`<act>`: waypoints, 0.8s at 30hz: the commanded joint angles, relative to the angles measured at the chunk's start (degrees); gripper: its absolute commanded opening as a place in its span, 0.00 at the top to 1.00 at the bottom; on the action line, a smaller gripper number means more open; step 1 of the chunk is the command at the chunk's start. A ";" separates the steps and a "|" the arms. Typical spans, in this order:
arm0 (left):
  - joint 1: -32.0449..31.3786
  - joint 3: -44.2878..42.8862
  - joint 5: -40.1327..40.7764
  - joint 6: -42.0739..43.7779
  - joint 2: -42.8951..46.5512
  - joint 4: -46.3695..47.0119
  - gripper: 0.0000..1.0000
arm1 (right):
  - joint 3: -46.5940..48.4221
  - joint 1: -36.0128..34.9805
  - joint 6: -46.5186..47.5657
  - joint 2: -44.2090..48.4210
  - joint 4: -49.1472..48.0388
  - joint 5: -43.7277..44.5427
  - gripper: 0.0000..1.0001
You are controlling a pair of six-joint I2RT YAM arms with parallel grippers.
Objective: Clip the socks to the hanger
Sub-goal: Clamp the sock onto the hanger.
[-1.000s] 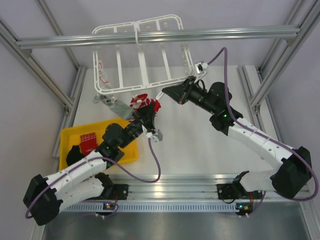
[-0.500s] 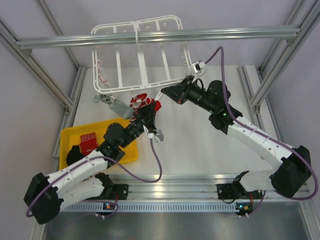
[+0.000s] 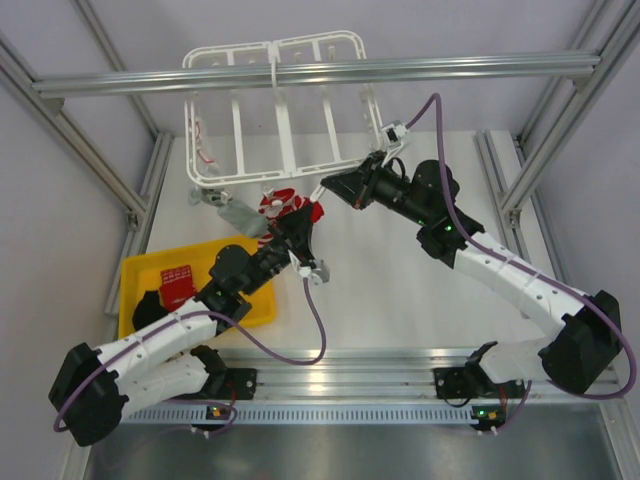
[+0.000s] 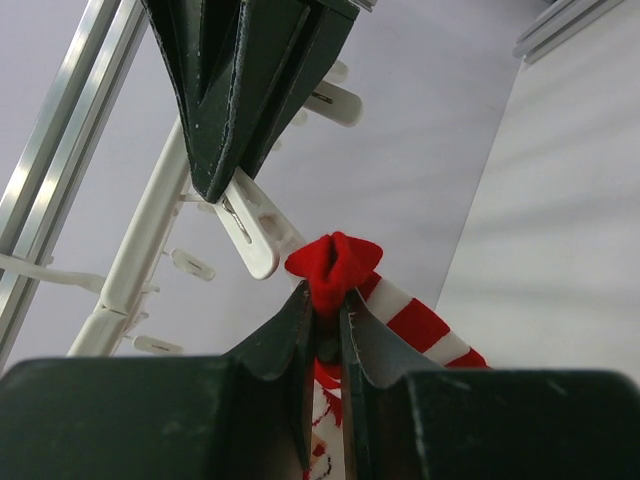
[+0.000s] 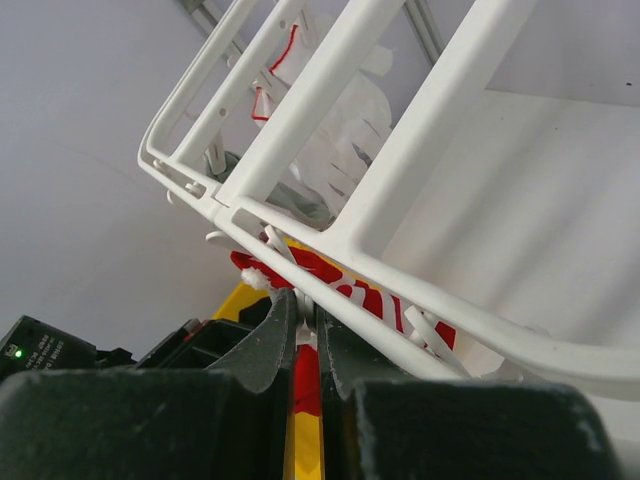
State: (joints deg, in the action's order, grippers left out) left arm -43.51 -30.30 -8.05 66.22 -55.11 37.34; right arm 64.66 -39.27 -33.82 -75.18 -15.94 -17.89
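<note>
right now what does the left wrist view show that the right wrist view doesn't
Left wrist only: the left fingers pinching the bunched red top of the sock, and the right fingers seen from outside, closed on a white clip. Right wrist only: the hanger frame and crossbars close overhead, plus a sliver of the yellow tray. Both: the red-and-white sock and the hanger's clips.

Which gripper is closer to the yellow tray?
Left. The left gripper, shut on the sock, sits just past the far right corner of the yellow tray; the right gripper, pinching a clip on the hanger, is farther beyond.
</note>
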 commanded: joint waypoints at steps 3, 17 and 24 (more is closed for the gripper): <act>-0.18 -2.48 -0.12 0.76 -0.43 4.41 1.00 | 2.13 -1.25 1.57 -0.23 4.43 -1.80 1.00; -0.18 -3.44 0.32 1.28 -0.87 4.58 1.00 | 2.22 -1.43 3.59 0.03 6.36 -1.09 1.00; -0.18 -4.32 0.32 1.55 -1.40 4.76 1.00 | 2.57 -1.78 4.20 -0.06 6.36 -1.53 1.00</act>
State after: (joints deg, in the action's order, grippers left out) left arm -43.51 -31.88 -7.81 66.63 -56.45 37.74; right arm 65.58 -39.66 -30.74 -75.18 -14.00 -17.26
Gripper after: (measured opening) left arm 0.162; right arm 0.038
